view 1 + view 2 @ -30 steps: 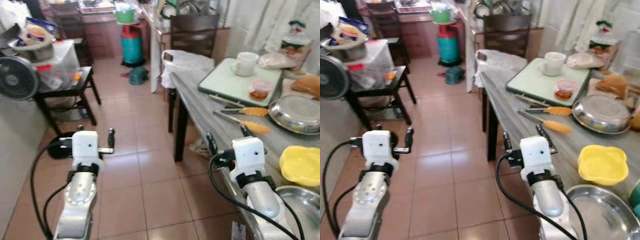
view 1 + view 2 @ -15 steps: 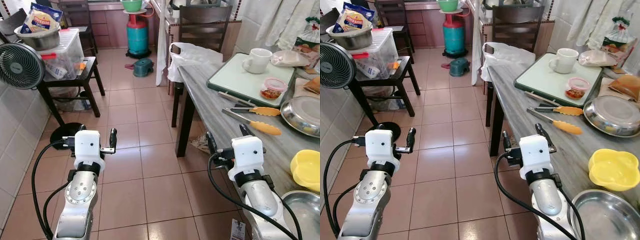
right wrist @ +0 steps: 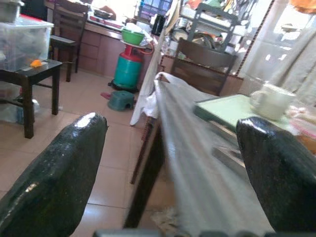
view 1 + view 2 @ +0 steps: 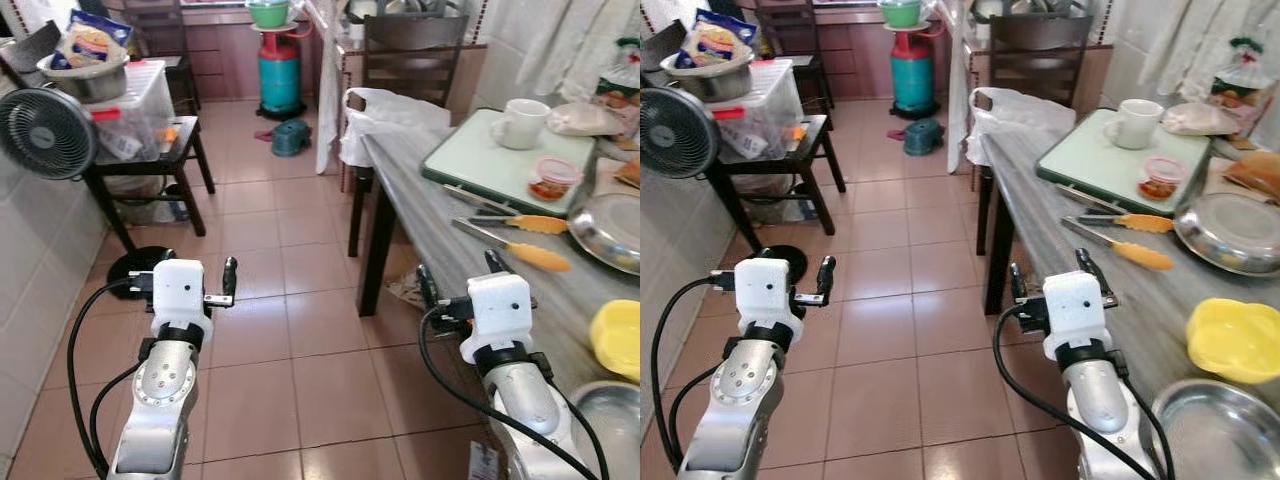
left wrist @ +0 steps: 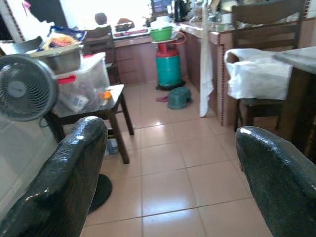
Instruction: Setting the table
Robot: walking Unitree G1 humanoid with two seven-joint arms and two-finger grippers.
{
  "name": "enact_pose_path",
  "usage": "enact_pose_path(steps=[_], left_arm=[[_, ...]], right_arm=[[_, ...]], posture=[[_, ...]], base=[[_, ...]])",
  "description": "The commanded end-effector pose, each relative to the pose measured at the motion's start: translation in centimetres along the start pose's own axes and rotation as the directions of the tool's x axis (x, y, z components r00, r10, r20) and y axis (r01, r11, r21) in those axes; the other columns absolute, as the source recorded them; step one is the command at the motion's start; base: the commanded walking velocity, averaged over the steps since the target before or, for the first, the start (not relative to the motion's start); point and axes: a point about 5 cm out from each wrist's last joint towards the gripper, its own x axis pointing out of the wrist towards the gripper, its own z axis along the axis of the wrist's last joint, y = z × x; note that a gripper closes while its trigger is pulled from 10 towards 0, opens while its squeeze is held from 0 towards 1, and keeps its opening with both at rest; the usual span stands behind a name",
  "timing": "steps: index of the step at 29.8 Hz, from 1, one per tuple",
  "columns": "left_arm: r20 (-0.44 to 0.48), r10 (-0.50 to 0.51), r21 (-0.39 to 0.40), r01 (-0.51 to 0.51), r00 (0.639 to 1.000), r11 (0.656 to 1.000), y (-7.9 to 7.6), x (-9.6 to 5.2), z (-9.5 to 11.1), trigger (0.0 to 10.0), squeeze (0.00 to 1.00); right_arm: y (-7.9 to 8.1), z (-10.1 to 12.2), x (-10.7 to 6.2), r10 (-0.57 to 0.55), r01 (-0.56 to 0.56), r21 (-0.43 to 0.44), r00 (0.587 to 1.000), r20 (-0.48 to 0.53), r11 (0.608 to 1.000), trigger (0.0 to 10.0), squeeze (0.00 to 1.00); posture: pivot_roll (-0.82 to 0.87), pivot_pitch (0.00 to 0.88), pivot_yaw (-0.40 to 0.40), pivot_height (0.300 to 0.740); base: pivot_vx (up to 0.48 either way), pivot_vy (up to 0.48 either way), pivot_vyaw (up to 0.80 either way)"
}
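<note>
Operator, note the limits first. The steel basin (image 4: 1218, 432) at 5 o'clock is cut off by the frame edge, as is the steel pan (image 4: 1232, 233) at 3 o'clock. The contents of the small red-lidded tub (image 4: 1160, 181) are hard to make out, and the items at the far right end of the tabletop (image 4: 1040, 190) are blurred.

Your left gripper (image 4: 190, 281) hangs over the tiled floor (image 4: 890, 290) at 8 o'clock, well apart from the tabletop. Its fingers (image 5: 64, 182) stand wide apart and hold nothing.

Your right gripper (image 4: 1048, 278) sits at 5 o'clock, over the near edge of the tabletop. Its fingers (image 3: 59, 177) are also spread wide and grip nothing.

The task's things lie ahead of the right gripper, none touching it. Two tongs (image 4: 1120, 246) with orange tips and thin metal arms lie nearest, at 2 o'clock from that gripper. Beyond them a pale green rectangular tray (image 4: 1110, 160) carries a white mug (image 4: 1135, 110) and the tub. The yellow bowl (image 4: 1236, 338), plastic-looking with a scalloped rim, sits at 3 o'clock from the gripper, between the pan and the basin.

The tabletop is grey with a streaked grain. A dark wooden chair (image 4: 1035, 60) stands at its far end with a white plastic bag (image 4: 1015, 110) over the seat. A fan (image 4: 675, 130) stands at 10 o'clock.
</note>
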Motion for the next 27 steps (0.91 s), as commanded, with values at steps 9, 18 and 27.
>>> enact_pose_path(steps=[9,18,27], left_arm=[[-0.009,-0.019,0.004,0.019,1.000,1.000,-0.02,0.27,0.02,10.0,0.00],[-0.015,-0.016,0.007,0.016,1.000,1.000,0.04,0.43,-0.11,10.0,0.00],[-0.025,-0.010,0.012,0.010,1.000,1.000,0.09,0.30,-0.63,10.0,0.00]], right_arm=[[0.03,-0.31,-0.14,-0.006,0.006,0.002,1.000,-0.008,1.000,10.0,0.00],[0.17,-0.42,0.11,-0.002,0.002,0.008,1.000,-0.006,1.000,10.0,0.00],[0.18,-0.80,0.54,0.009,-0.009,0.010,1.000,-0.011,1.000,10.0,0.00]], posture=[[-0.04,0.000,0.019,0.740],[-0.03,0.000,0.014,0.740],[-0.02,0.000,0.002,0.740]], base=[[0.000,0.480,0.00],[0.000,0.480,0.00],[0.000,0.480,0.00]])
